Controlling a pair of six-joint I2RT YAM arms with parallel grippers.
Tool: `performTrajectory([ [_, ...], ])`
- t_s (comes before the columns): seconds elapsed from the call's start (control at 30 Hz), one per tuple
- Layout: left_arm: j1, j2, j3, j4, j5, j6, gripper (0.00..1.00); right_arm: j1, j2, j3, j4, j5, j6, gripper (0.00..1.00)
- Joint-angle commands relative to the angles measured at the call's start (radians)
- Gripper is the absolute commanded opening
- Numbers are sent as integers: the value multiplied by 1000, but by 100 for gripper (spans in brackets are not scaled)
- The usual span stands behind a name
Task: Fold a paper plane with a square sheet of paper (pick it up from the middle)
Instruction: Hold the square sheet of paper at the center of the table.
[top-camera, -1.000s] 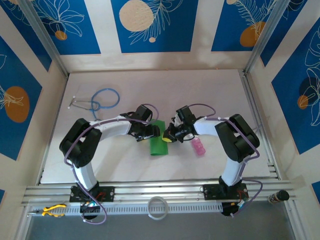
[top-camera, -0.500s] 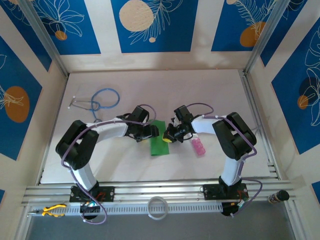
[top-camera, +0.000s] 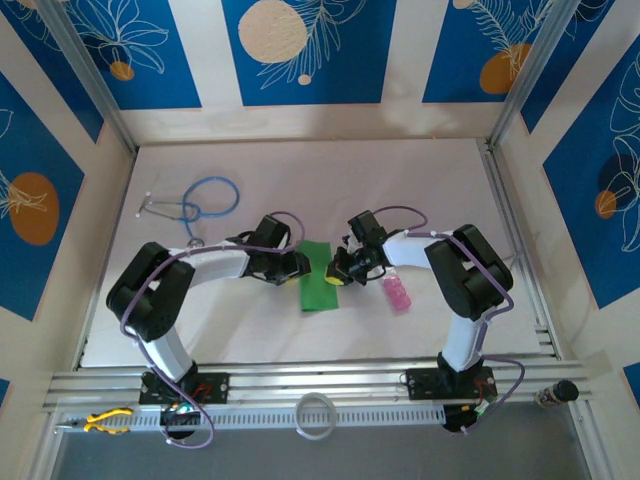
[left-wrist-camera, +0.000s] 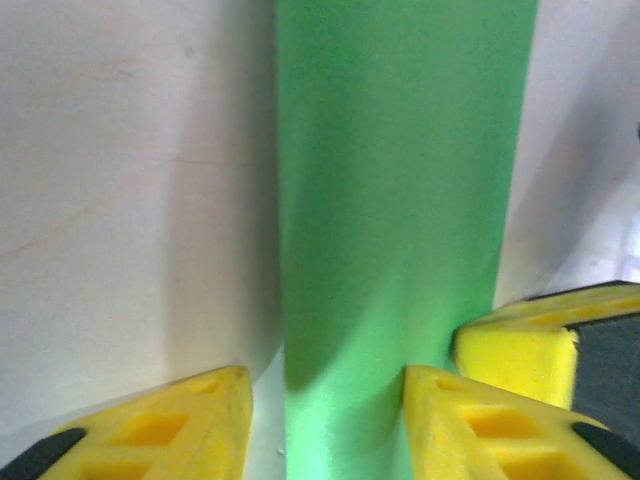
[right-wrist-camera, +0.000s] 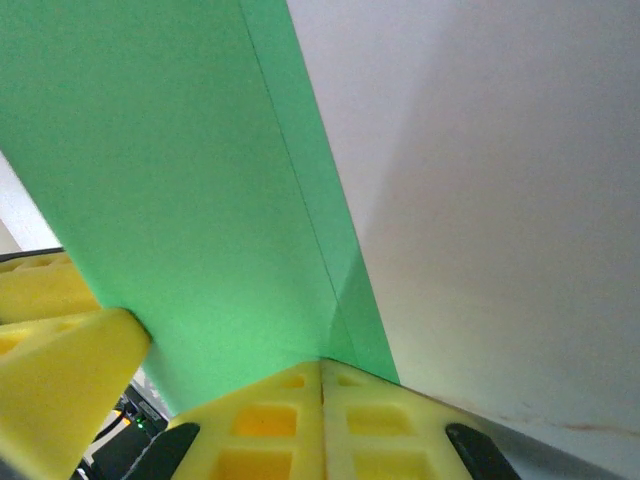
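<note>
Pale, matt tabletop (top-camera: 420, 180) inside aluminium rails, backed by wall panels (top-camera: 300, 50) of glossy blue with white leaf outlines and cream and orange discs. Near the centre, the square sheet of paper (top-camera: 319, 278): thin, plain bright green, folded down to a narrow strip with straight long edges, lying flat on the table. At the strip's 9 o'clock edge, the left gripper (top-camera: 296, 268), with two blocky yellow fingers (left-wrist-camera: 150, 435) moulded with square recesses, standing partly apart, one over bare table, the other overlapping the green, nothing clamped between. At the 3 o'clock edge, the right gripper (top-camera: 338, 272), both yellow fingertips (right-wrist-camera: 260, 420) pressed together with the seam closed, touching the paper's border where a fine crease line runs in; impossible to tell whether actually nipping the sheet. At about 4 o'clock from the strip, near the right arm, a small pink bottle (top-camera: 397, 293). Toward 10 o'clock, well apart, a stethoscope (top-camera: 205, 198) with blue tubing in a loop and thin metal ear tubes. Off the table at 6 o'clock, a white ring (top-camera: 316, 415); at 7 o'clock, yellow-handled pliers (top-camera: 105, 421).
</note>
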Motion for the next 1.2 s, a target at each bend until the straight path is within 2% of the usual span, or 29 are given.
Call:
performTrajectory([
  [0.0, -3, -9, -10, 60, 57, -3, 41, -3, 3, -20, -40, 14, 4, 7],
  [0.37, -6, -1, 23, 13, 26, 26, 36, -15, -84, -30, 20, -26, 0, 10],
  [0.73, -18, 34, 94, -118, -61, 43, 43, -138, -289, -137, 8, 26, 0, 12],
  [0.83, -30, 51, 125, -162, -85, 61, 46, -151, -310, -156, 8, 31, 4, 12],
  [1.17, -38, 79, 156, -240, -115, 117, 46, -153, -310, -161, 10, 20, 2, 13],
])
